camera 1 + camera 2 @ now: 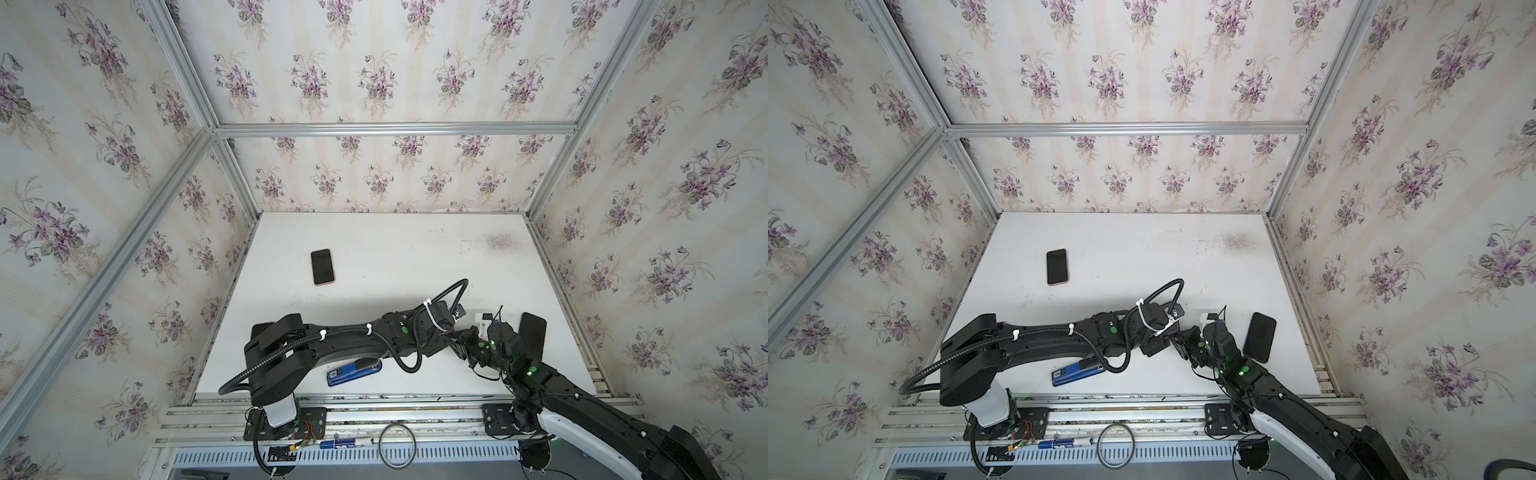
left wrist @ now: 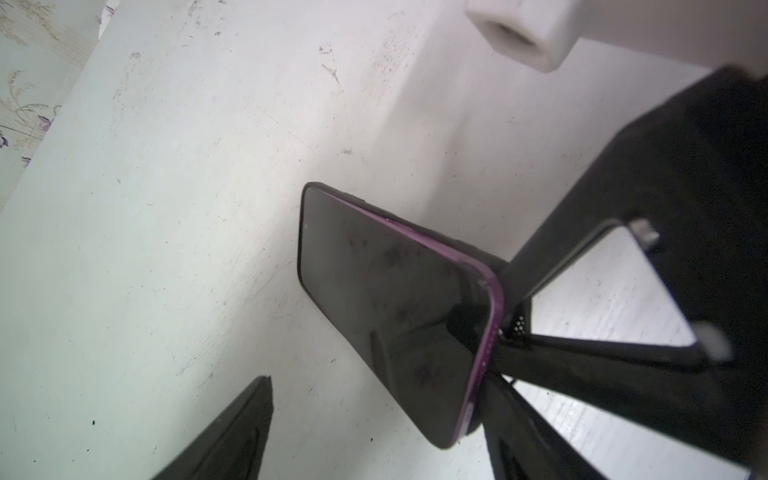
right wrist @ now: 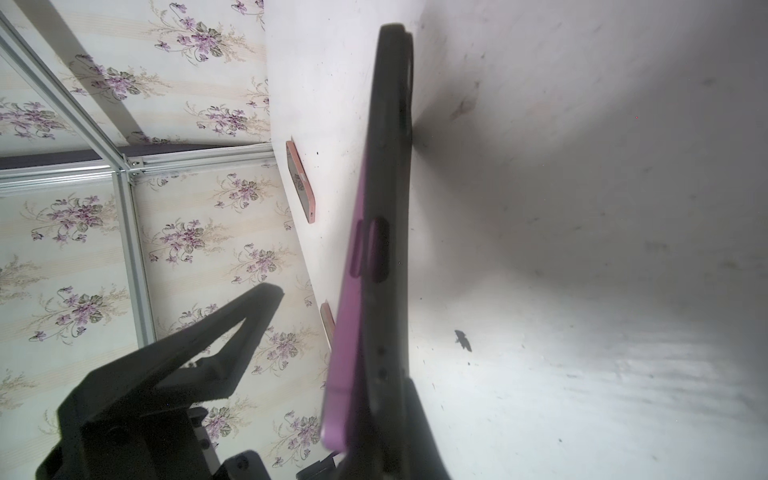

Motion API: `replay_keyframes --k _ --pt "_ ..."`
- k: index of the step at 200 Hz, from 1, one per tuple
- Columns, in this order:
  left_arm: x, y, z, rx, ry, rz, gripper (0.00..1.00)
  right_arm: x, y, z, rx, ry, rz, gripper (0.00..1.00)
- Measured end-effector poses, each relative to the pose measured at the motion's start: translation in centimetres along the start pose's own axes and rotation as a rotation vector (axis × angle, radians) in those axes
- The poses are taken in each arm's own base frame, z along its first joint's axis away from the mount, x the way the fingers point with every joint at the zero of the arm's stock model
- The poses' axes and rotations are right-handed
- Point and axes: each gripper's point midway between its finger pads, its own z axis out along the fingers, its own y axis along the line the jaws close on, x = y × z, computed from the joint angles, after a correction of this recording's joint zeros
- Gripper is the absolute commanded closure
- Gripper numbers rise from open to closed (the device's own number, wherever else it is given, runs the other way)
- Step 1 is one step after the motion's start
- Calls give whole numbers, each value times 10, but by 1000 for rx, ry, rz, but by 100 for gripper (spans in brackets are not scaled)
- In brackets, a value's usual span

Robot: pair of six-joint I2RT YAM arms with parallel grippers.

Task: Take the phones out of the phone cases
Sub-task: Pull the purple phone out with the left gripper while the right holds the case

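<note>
Right gripper (image 1: 515, 347) is clamped on one end of the phone (image 2: 374, 291), tilted up at the lower right of the tabletop (image 1: 395, 249) with its purple rim partly out of the black case (image 3: 390, 166), so the empty, wide-open left gripper (image 1: 463, 338) next needs to pinch and peel that case.

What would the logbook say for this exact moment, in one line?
stage: phone partly out of phone case | right claw: shut on phone | left claw: open, near phone
</note>
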Motion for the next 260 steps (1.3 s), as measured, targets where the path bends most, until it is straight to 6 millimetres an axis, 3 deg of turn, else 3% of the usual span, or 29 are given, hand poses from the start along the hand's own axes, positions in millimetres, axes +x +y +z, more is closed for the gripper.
replay_keyframes --k 118,212,260 --pt "-9 31 9 -185 8 21 20 -3 8 6 -30 -7 -2 100" --pt "-7 7 8 -31 -28 71 80 2 14 3 -54 17 -7 100" --pt "-19 18 -2 -73 -76 66 97 1 20 -3 -80 4 -14 100"
